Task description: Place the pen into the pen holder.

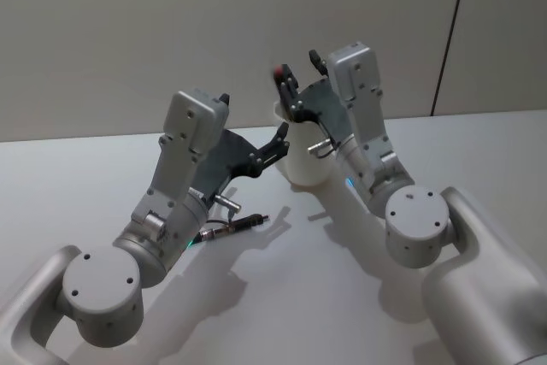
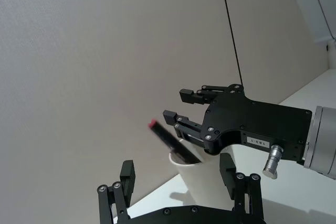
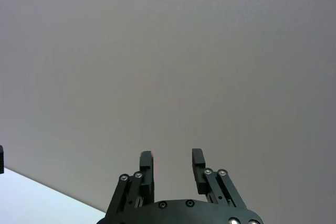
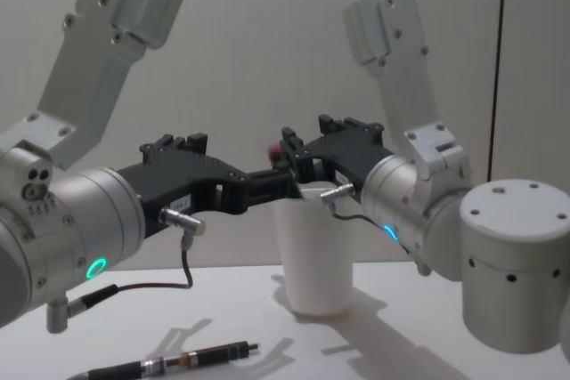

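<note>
Though label (image 2: 258, 142) on right pincer (image 3: 171, 162) is proving unreadable — pen (image 2: 169, 141) leaning inside pen holder (image 4: 313, 255), red end sticking out; right pincer gaping empty at rim, left pincer (image 2: 177, 170) gaping wide alongside.

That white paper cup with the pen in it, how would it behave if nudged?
The pen holder likely tips: it looks light, tall, narrower at its base. The pen leaning on its rim may bias that. Paper walls would probably dent if the left gripper or right gripper, both open near its rim, squeezed.
</note>
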Controlling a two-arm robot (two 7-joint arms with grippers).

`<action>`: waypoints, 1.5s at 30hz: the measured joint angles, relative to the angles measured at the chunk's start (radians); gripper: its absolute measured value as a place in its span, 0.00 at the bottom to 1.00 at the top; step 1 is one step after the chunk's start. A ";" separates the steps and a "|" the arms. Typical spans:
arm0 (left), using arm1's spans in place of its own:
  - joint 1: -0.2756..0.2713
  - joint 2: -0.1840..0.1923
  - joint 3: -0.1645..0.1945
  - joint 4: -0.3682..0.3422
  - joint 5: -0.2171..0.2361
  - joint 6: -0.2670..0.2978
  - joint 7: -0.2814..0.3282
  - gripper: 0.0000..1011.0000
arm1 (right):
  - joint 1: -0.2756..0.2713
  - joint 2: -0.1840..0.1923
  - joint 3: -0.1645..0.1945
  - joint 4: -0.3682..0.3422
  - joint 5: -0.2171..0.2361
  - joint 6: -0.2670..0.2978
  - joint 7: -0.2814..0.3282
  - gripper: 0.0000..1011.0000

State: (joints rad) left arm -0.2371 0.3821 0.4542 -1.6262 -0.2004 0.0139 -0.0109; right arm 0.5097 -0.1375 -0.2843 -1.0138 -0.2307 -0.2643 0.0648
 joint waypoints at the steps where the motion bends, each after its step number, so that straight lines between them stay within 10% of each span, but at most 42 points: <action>1: 0.000 0.000 0.000 0.000 0.000 0.000 0.000 0.99 | 0.000 0.000 0.000 0.001 0.000 0.000 0.000 0.46; 20: 0.000 0.000 0.000 0.000 0.000 0.000 0.000 0.99 | 0.002 0.000 -0.001 0.007 -0.004 -0.005 0.000 0.99; 45: 0.000 0.000 0.000 0.000 0.000 0.000 0.000 0.99 | -0.186 0.071 0.021 -0.313 0.076 0.120 -0.034 0.99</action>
State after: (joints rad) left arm -0.2371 0.3821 0.4542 -1.6262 -0.2004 0.0140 -0.0110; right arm 0.3238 -0.0665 -0.2634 -1.3263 -0.1546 -0.1440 0.0305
